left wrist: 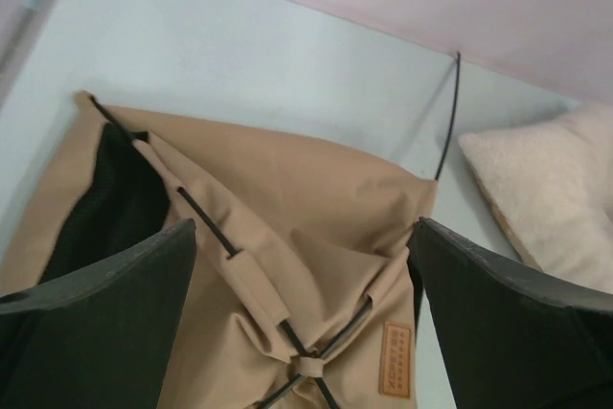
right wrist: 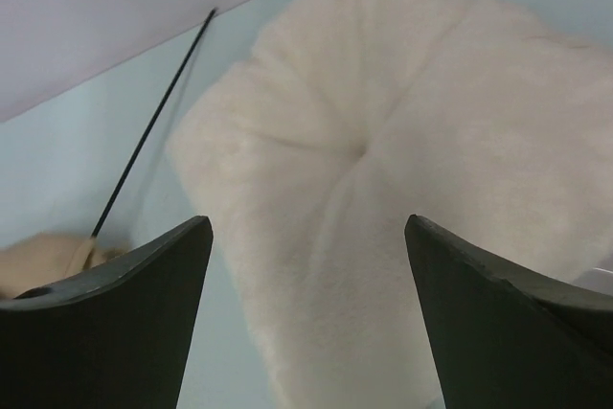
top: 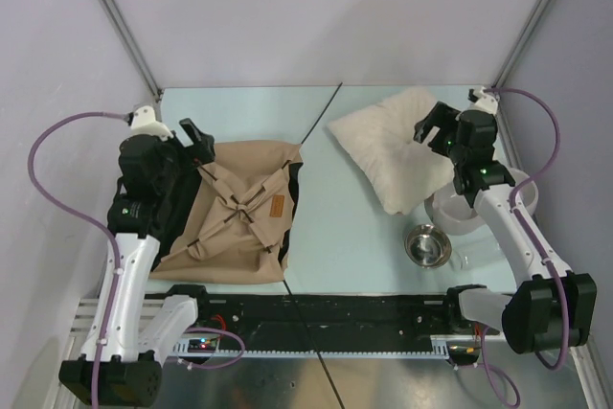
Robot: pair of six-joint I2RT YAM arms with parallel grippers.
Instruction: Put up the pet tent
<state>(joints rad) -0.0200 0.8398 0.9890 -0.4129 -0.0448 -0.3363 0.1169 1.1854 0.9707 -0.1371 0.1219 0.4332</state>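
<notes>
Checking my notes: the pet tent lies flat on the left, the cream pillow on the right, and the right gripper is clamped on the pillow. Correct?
Not quite: the right gripper stands open over the pillow, gripping nothing, as the right wrist view shows. The rest holds: pet tent flat on the left, pillow on the right.

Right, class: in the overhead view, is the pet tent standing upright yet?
No, the pet tent lies collapsed flat on the table, its tan fabric crumpled in a heap.
</notes>
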